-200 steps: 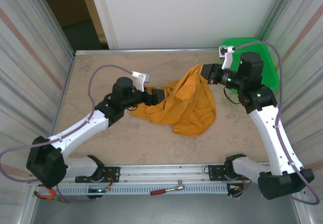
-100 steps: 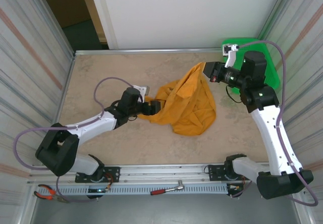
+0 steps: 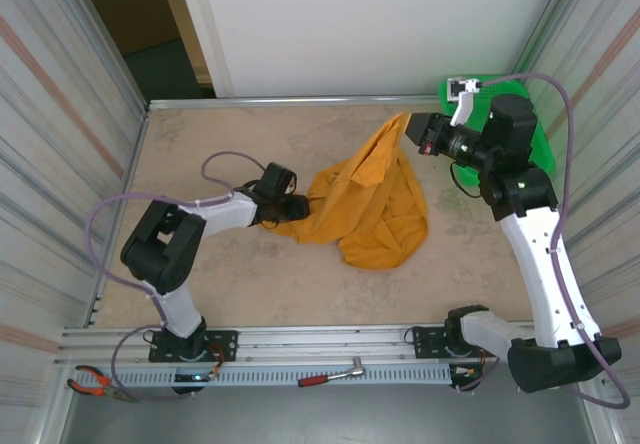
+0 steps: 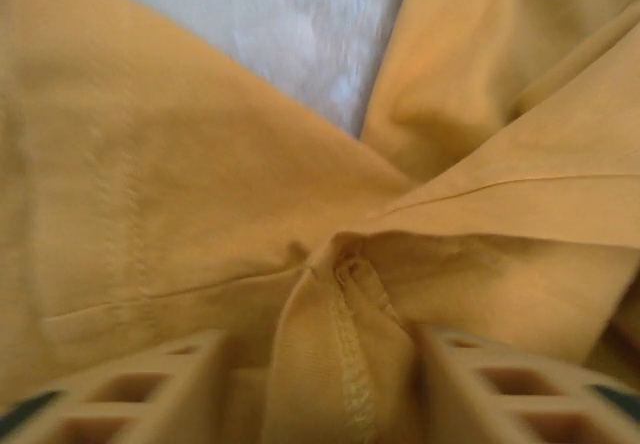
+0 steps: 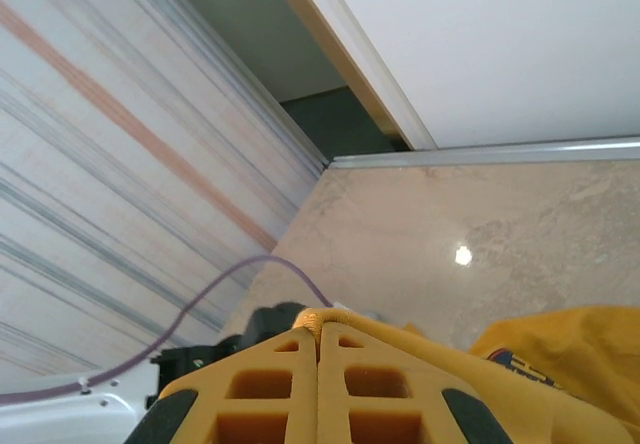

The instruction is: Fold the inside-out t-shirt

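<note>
One of two pincers grasps the inside-out t-shirt [image 3: 372, 209], an orange-yellow heap on the beige worktop [image 3: 220, 144]. We see the left pincer [image 3: 298, 207] low at the heap's left edge, its fingers [image 4: 150, 384] closing around a bunched, stitched seam that rises between them. We see the right pincer [image 3: 416, 132] raised, clamped tight on a thin edge of cloth. The shirt hangs from it in a peak, then spreads down and leftward toward the left pincer. Close beside the right pincer, a dark printed mark [image 5: 520, 364] shows on the fabric.
</note>
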You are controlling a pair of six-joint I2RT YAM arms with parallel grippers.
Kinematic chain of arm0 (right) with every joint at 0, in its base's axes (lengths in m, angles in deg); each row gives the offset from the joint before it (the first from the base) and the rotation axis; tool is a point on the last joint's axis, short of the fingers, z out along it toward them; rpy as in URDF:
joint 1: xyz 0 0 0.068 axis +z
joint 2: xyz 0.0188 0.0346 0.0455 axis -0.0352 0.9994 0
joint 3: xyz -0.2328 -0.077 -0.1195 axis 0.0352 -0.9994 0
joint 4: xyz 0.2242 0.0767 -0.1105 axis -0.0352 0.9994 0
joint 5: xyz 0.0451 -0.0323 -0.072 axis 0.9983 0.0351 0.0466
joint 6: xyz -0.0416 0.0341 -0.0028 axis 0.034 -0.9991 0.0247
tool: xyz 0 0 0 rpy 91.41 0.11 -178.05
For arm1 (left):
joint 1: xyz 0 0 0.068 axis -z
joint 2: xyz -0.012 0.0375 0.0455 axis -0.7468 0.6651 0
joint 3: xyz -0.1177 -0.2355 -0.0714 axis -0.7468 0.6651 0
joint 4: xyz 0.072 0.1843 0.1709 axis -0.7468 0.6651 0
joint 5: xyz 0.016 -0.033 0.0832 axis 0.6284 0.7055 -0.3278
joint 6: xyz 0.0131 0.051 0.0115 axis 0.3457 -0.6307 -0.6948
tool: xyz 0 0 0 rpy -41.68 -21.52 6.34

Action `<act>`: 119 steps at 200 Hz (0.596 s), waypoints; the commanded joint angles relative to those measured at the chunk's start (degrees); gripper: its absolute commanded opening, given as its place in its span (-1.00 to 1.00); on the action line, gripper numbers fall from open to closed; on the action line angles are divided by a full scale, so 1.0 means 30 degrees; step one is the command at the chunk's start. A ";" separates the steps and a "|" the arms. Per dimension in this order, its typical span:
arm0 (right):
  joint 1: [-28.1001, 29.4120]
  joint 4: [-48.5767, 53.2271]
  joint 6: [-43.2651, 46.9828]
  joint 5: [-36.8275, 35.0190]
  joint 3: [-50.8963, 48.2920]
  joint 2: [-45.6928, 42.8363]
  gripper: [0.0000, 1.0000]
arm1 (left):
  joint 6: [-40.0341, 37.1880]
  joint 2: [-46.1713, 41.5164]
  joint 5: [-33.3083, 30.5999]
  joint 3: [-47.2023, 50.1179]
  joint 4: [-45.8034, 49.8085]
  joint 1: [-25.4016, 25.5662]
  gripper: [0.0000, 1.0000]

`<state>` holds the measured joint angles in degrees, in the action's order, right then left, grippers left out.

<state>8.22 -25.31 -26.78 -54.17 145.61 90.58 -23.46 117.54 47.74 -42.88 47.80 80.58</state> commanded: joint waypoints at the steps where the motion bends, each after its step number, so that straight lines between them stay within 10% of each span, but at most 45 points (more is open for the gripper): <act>1: -0.0397 -0.0663 -0.0209 0.0469 0.1705 0.0515 -1.00 | 0.0002 0.0187 0.1259 -0.1326 0.0117 0.0185 -1.00; 53: -0.1858 -0.0938 -0.1335 0.1086 0.7742 0.3386 -1.00 | -0.2432 -0.6608 -0.1922 -0.7501 0.3222 -0.2340 -1.00; 119: -0.5358 -0.4340 -0.5481 -0.0645 1.5480 0.5435 -1.00 | -0.2448 -0.7066 -0.2531 -2.0080 0.2229 -0.3818 -1.00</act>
<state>-3.34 -28.87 -35.02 -53.10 188.04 107.81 -29.66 95.95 42.58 -96.85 55.99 68.95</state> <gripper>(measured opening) 0.050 0.065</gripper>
